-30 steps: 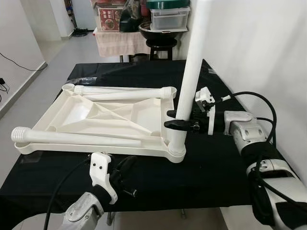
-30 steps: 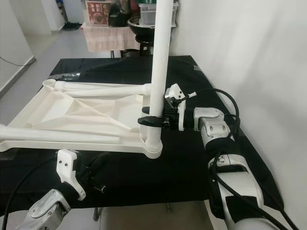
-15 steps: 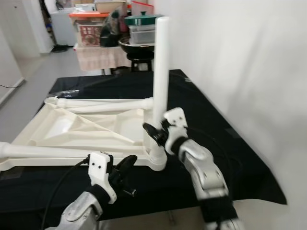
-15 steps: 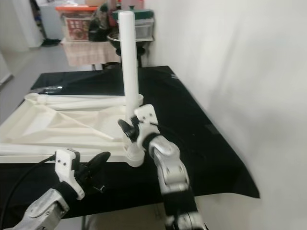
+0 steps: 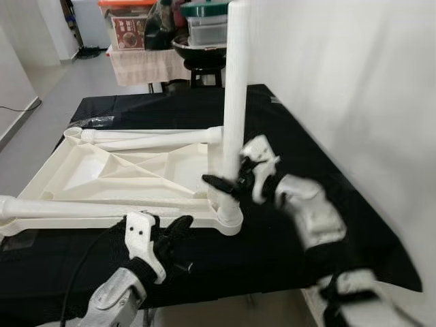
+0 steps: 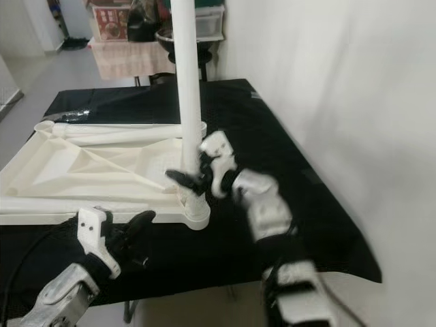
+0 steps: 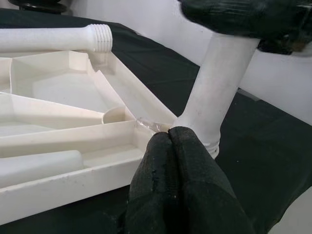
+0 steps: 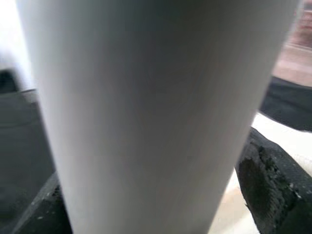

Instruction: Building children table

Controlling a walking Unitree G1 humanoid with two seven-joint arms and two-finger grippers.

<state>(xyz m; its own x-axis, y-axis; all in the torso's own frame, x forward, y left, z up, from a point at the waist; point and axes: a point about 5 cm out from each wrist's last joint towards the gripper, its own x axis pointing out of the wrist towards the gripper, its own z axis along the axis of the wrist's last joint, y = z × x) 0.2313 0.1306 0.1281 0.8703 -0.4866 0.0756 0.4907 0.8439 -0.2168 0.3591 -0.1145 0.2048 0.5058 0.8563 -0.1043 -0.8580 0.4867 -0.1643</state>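
A table covered with a black cloth (image 5: 286,129) was set against a plain white wall (image 5: 340,82) on the right. Pale grey floor (image 5: 61,88) was seen on the left. Farther back, a black stool (image 5: 204,65) carrying a dark bowl and stacked containers (image 5: 208,27) was placed beside a small table draped with a beige cloth (image 5: 139,65).

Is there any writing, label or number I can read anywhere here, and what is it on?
Nothing here can be read.
The red-and-brown box on the far cloth-covered table has printing on its front, but it is too small and blurred to make out.
The white table top and the upright leg held by the right gripper show no markings.
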